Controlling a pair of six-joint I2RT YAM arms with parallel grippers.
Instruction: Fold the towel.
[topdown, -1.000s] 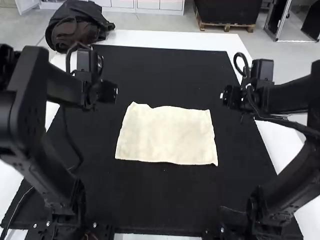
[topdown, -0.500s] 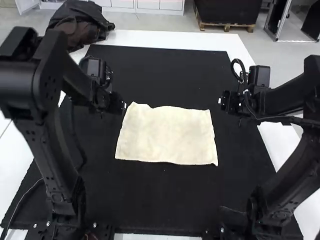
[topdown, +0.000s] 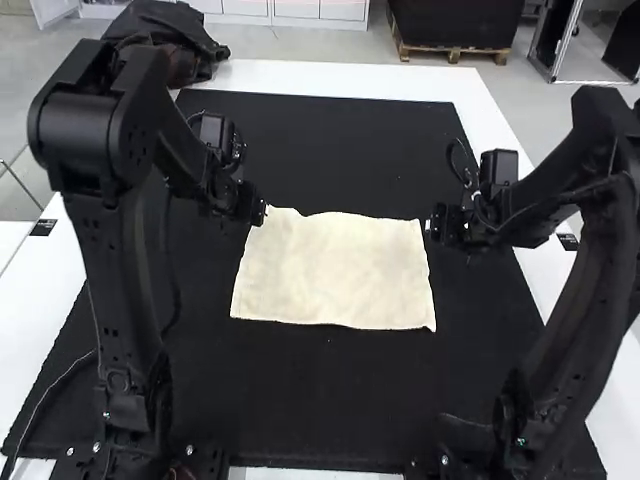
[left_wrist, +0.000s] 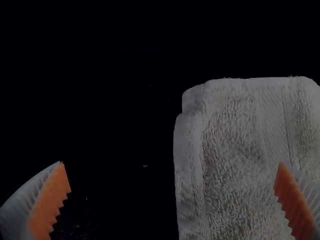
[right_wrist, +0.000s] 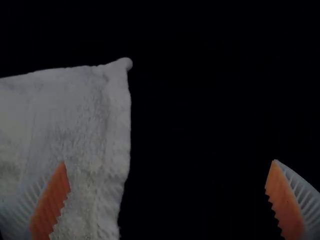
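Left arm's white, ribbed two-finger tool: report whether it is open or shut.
Open: the left tool has its orange pads wide apart, with an edge of the cream rectangular towel showing between them.

We are seeing the towel (topdown: 335, 275) lying on the mat (topdown: 330, 400) atop the tabletop (topdown: 330, 77). The left gripper (topdown: 262, 213) is hovering near the towel's far left corner, the right gripper (topdown: 431, 226) near its far right; a bundle (topdown: 188, 42) is sitting far left.

The high view is bright, strongest on white table (topdown: 330, 78) at upper middle; both wrist views are quite dim.
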